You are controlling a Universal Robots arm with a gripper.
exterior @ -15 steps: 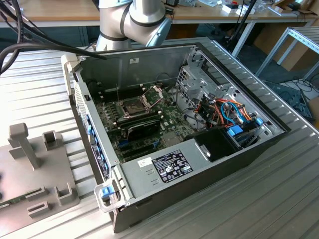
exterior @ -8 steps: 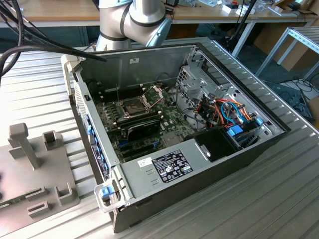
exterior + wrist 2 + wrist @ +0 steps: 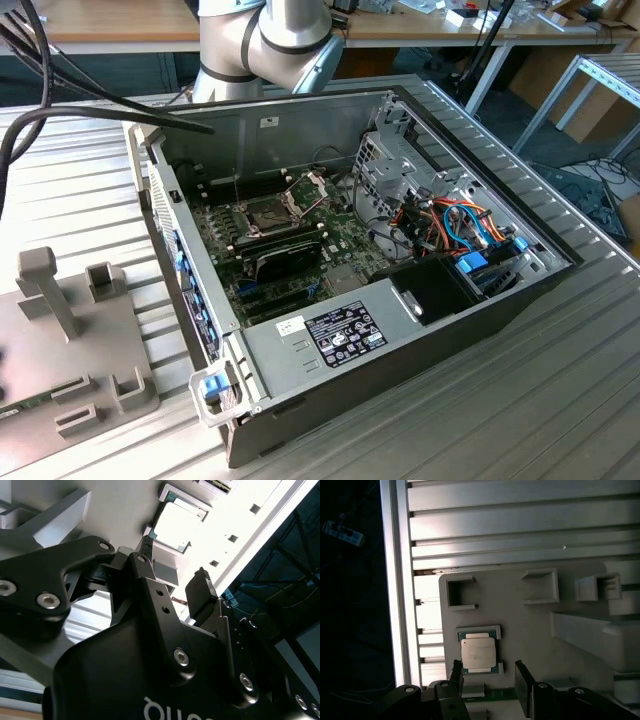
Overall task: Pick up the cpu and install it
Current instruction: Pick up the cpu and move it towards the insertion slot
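**Exterior view.**
- One arm (image 3: 270, 40), upper middle, cut off by the top edge.
- One open computer case (image 3: 450, 350) at centre, lying on a ribbed metal table (image 3: 560, 410).
- Inside the case:
  - one square socket (image 3: 272, 212) with its hinged frame (image 3: 312, 186) raised;
  - black memory sticks (image 3: 285, 262) just below the socket, count hard to make out;
  - one labelled power supply (image 3: 335, 335);
  - a tangle of orange and blue cables (image 3: 455, 225) towards the exterior view's right.
- One grey fixture plate (image 3: 30, 335) in the lower corner at the exterior view's left, cut off by the frame edge. It bears one tall post (image 3: 45, 285) and four low brackets (image 3: 105, 280).

**First wrist view.**
- One cpu (image 3: 478, 653), silver top up, seated in one grey holder (image 3: 479, 631) on the fixture plate (image 3: 520, 630).
- Three open-sided pockets (image 3: 460, 592) on the same plate.
- One gripper (image 3: 487, 672) with two black fingers (image 3: 522, 685) spread apart, one to each side of the cpu's near edge and pinching nothing. Whether they touch the cpu cannot be told.
- Slatted table (image 3: 520, 530) beyond the plate.

**Second wrist view.**
- The gripper (image 3: 172, 562) seen from behind its black body, fingers (image 3: 200, 590) spread.
- The cpu (image 3: 172, 525) beyond the fingertips, washed out by glare, edges hard to make out.
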